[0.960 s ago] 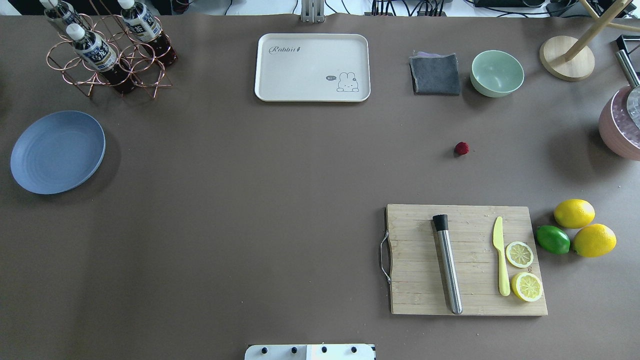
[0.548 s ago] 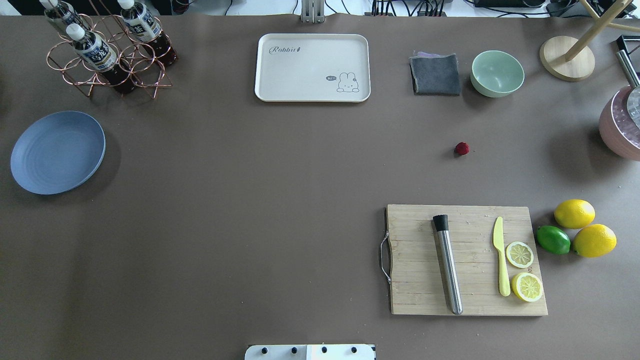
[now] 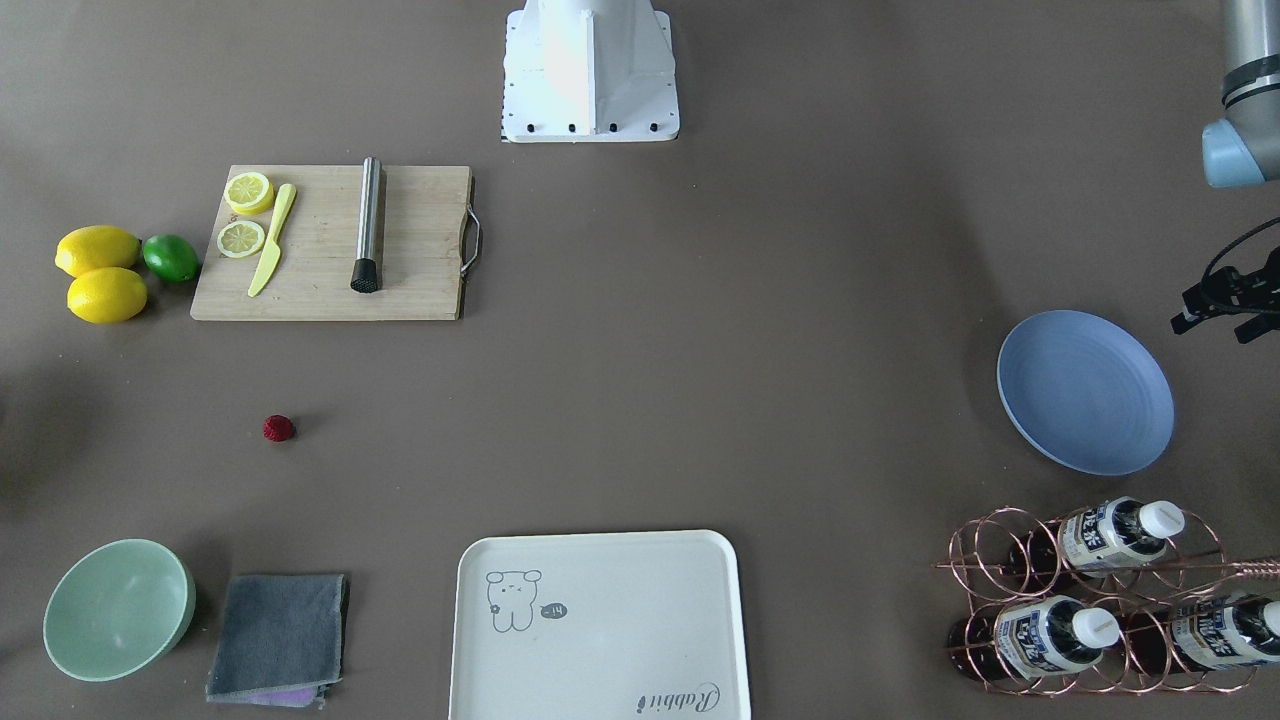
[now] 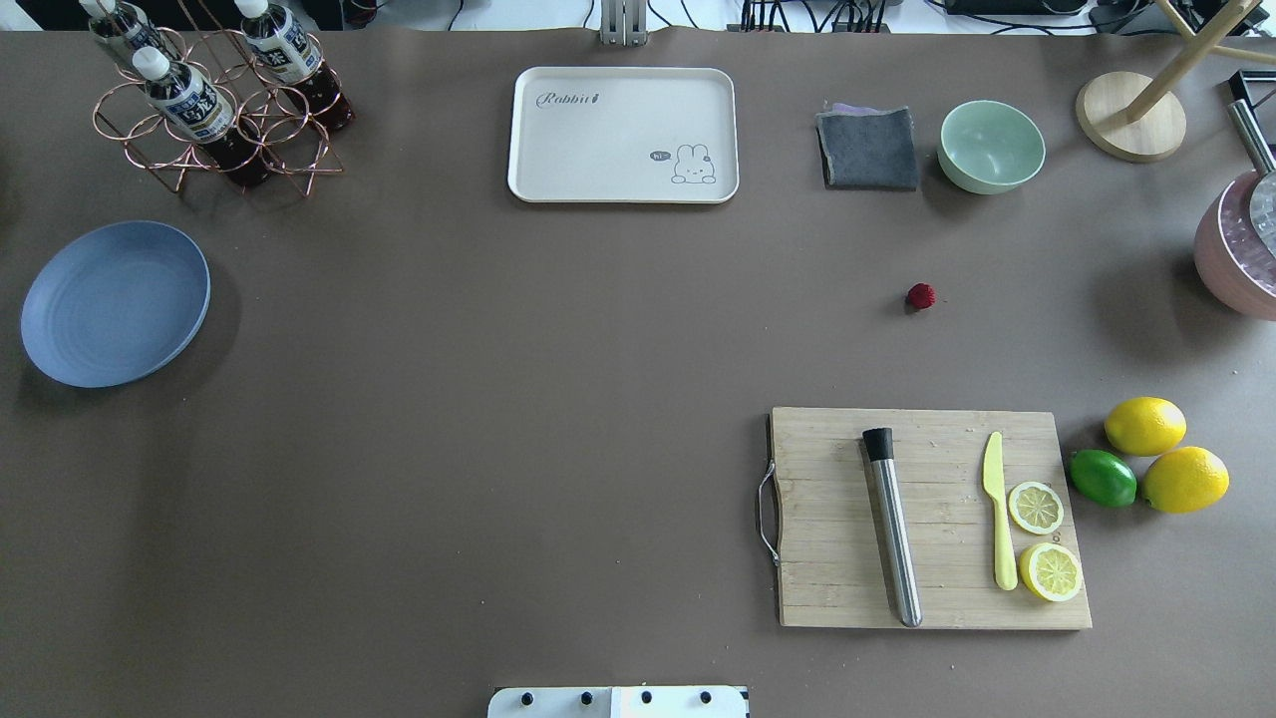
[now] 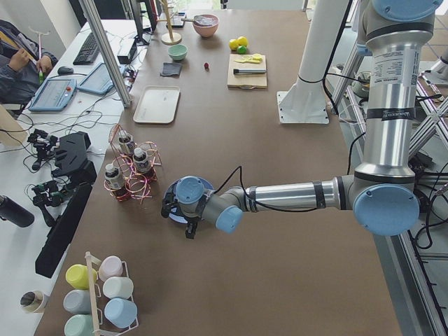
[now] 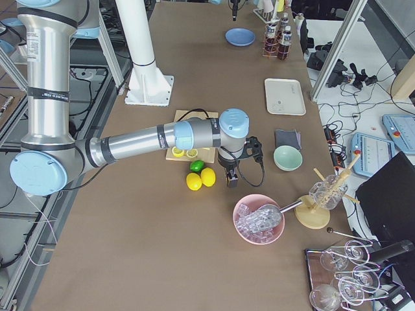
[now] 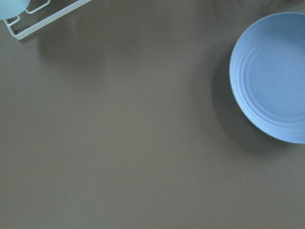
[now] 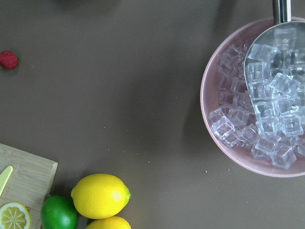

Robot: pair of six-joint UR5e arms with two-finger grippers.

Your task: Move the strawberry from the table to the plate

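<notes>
The small dark-red strawberry (image 4: 920,295) lies alone on the brown table (image 4: 558,399), between the cutting board and the mint bowl; it also shows at the upper left of the right wrist view (image 8: 8,59). At the table's left end sits the empty blue plate (image 4: 115,303), seen too in the left wrist view (image 7: 274,76). My left gripper (image 3: 1220,300) hovers just beyond the plate's outer side. My right gripper (image 6: 237,170) hangs over the table between the lemons and the ice bowl. Both grippers are open.
A wooden cutting board (image 4: 837,588) carries a steel muddler, a yellow knife and lemon slices. Beside it lie two lemons (image 4: 1144,426) and a lime (image 4: 1103,478). A pink bowl of ice (image 8: 209,100), mint bowl (image 4: 991,146), grey cloth (image 4: 868,148), cream tray (image 4: 598,150) and bottle rack (image 4: 214,110) ring the table.
</notes>
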